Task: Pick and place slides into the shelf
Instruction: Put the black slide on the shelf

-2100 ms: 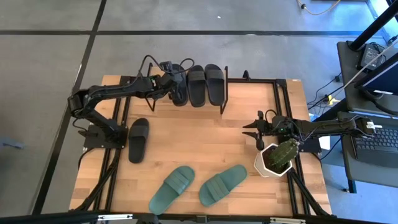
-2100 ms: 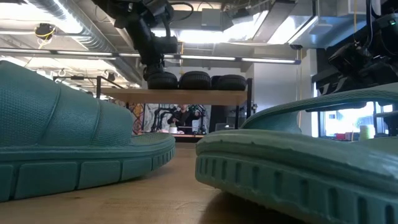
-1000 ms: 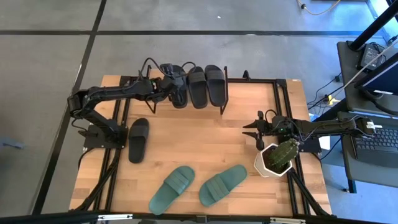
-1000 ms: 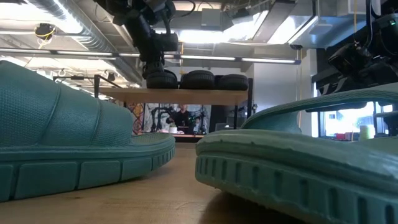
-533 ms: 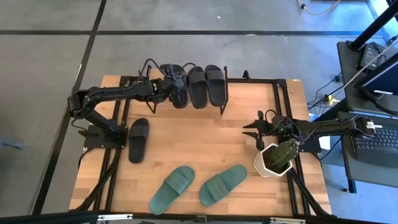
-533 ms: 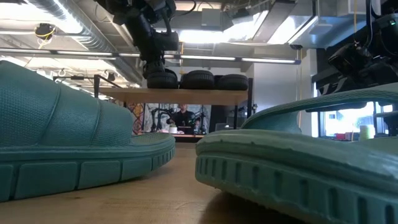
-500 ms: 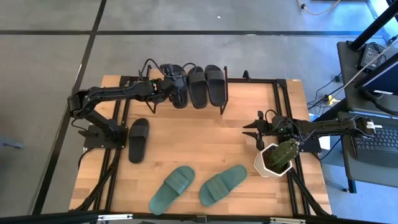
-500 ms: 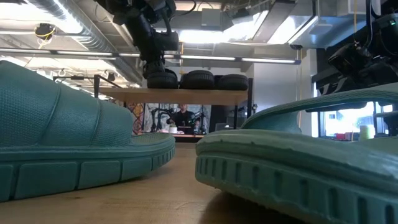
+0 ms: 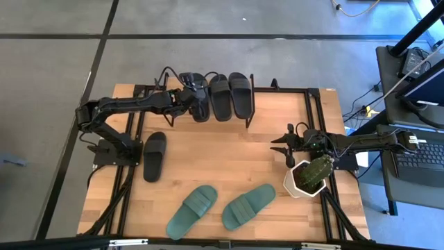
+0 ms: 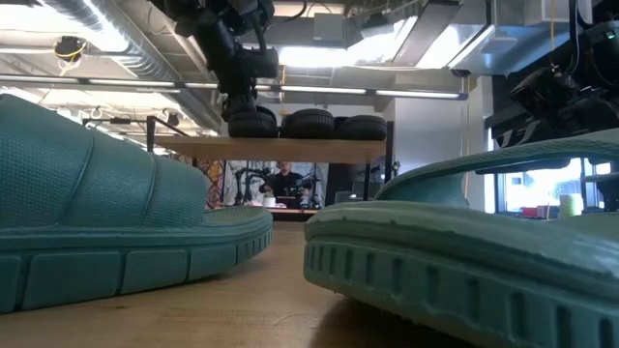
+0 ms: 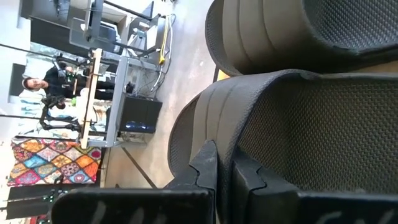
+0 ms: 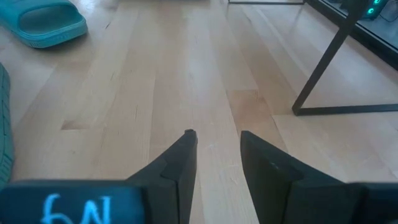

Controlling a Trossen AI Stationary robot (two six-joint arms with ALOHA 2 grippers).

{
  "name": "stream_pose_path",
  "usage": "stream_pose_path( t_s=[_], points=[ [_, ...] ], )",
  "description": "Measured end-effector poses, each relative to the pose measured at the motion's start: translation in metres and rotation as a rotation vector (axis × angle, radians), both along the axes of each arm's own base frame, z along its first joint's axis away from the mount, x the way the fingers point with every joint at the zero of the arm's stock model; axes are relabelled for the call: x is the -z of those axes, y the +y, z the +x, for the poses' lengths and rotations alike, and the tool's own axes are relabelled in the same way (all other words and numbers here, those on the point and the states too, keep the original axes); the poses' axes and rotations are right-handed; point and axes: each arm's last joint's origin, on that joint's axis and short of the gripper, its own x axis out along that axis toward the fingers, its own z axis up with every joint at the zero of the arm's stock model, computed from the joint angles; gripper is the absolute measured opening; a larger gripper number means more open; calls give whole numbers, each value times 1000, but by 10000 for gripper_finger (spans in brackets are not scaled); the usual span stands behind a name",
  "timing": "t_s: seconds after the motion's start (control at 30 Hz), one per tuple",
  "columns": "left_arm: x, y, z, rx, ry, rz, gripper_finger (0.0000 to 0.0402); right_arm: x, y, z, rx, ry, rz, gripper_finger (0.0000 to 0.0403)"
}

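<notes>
High view shows the left pincer (image 9: 186,99) up at the shelf (image 9: 251,94), at the far edge of the tabletop (image 9: 229,163). In its wrist view its two fingers are almost pressed together, pinching the thin edge of a black slide (image 11: 292,137). That slide sits at the left end of the shelf, touching the next one.

I think these slides are light and a bit bendy, like foam or rubber. Their bumpy skin should not slip much. A good place to take hold is the wide strap or the thin side edge, because the flat sole is too broad for the fingers.

Now I count. Three black slides (image 9: 215,95) are side by side on the shelf. One more black slide (image 9: 155,155) lies alone on the tabletop, near the left arm's base. Two green slides (image 9: 220,209) lie near the front edge, close together but not touching. That makes six slides: four black and two green. Three are still waiting to go up.

The right pincer (image 9: 289,146) waits low over the tabletop with its fingers spread and holding nothing, just beside a white pot with a cactus (image 9: 309,177).
</notes>
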Motion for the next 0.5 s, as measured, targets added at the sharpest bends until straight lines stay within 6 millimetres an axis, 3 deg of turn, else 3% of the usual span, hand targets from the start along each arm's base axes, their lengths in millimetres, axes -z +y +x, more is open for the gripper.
stream_pose_path(
  t_s=[0.27, 0.5],
  points=[
    [1, -1, -1, -1, -16, -24, 4, 0, 0, 0, 0, 0, 0, 126],
    [0, -2, 0, -11, -9, -8, 53, 0, 0, 0, 0, 0, 0, 126]
  ],
)
